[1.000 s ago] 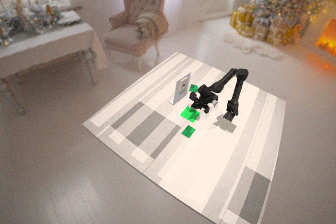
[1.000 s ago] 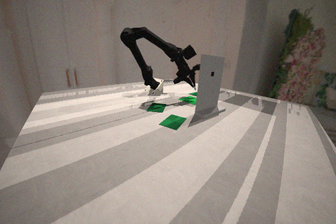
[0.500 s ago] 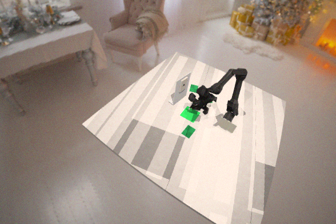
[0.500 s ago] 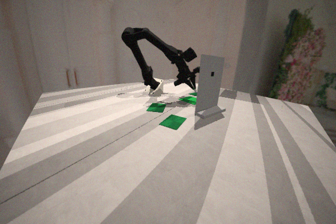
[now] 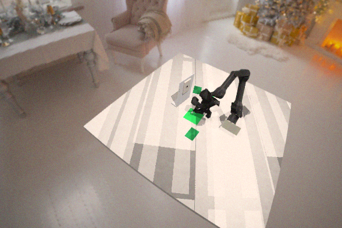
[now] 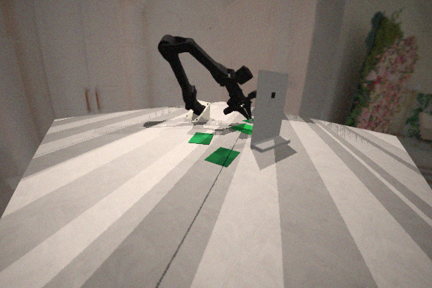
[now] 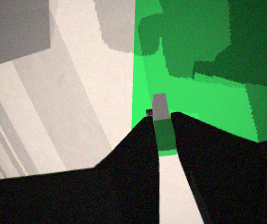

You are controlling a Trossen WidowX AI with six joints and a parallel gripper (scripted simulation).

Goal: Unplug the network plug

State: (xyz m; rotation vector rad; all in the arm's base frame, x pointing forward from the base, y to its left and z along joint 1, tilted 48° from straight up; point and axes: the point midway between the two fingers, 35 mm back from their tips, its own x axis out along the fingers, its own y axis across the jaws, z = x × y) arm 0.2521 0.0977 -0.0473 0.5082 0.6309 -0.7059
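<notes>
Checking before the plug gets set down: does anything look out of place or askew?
Nothing stands out. The gripper is shut on the plug, low over a green square. The panel stands upright on its base, its socket dark.

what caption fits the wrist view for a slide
Gripper shut on the small grey plug, held over the bright green square.

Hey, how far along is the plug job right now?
Done: the plug is out of the panel and shut in the gripper. In hand: the gripper carries it low over a green square. Left: set it down there, let go, and lift the arm away.
</notes>
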